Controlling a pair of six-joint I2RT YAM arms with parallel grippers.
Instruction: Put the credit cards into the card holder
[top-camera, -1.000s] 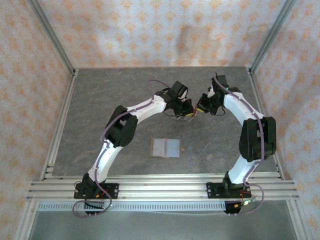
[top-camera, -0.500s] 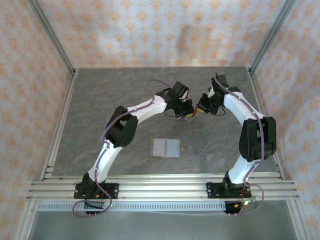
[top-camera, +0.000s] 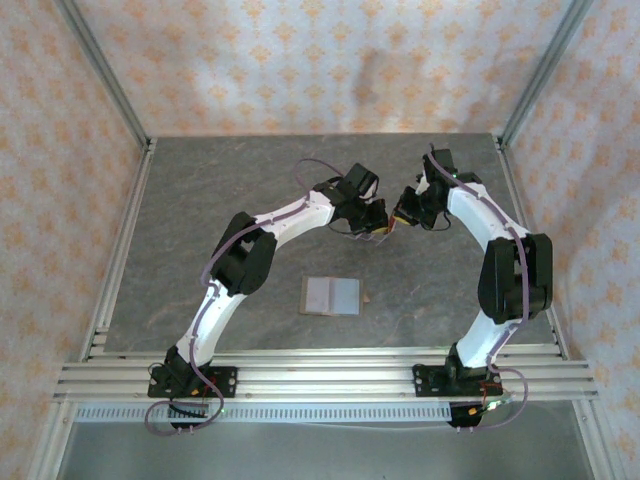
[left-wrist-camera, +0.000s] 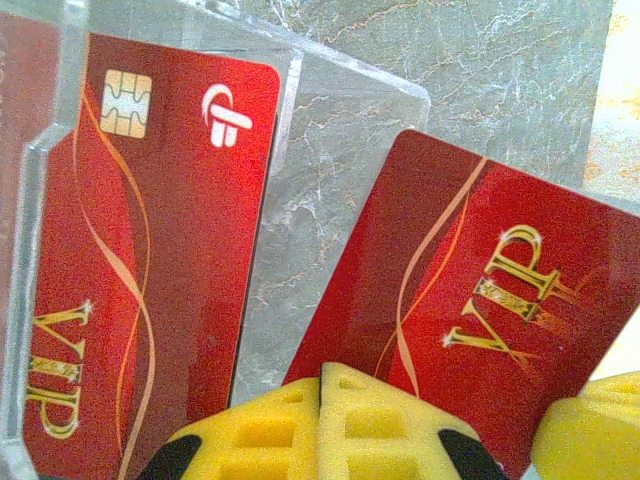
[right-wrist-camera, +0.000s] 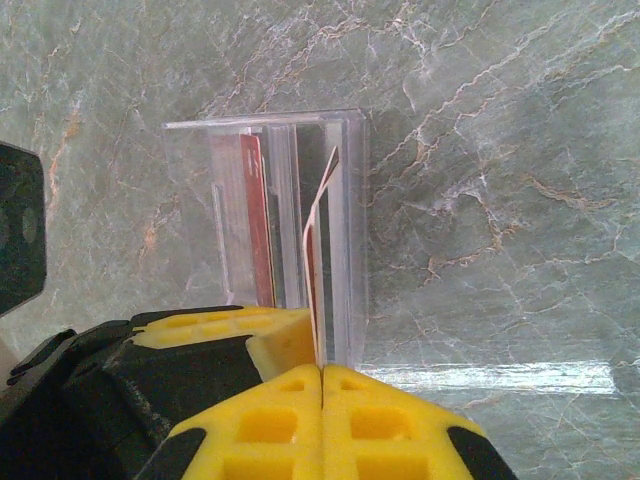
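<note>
The card holder (top-camera: 330, 296) lies open on the table, grey inside up, nearer the arm bases than both grippers. Behind it stands a clear slotted rack (top-camera: 366, 231) (right-wrist-camera: 350, 200) with both grippers at it. My right gripper (right-wrist-camera: 322, 375) (top-camera: 397, 218) is shut on the edge of one red credit card (right-wrist-camera: 318, 250) (left-wrist-camera: 480, 300), which leans tilted out of the rack. A second red credit card (left-wrist-camera: 150, 250) (right-wrist-camera: 262, 220) stands upright in another slot. My left gripper (left-wrist-camera: 322, 385) (top-camera: 378, 222) is shut at the rack's side; whether it pinches the clear wall I cannot tell.
Grey marbled table (top-camera: 220, 190) bounded by aluminium rails and patterned walls. One of the left gripper's pads (right-wrist-camera: 275, 345) sits close against the held card and my right gripper. Open table surface lies left and in front of the card holder.
Hardly anything differs. The left gripper and the rack have stayed in place. The card holder has not moved.
</note>
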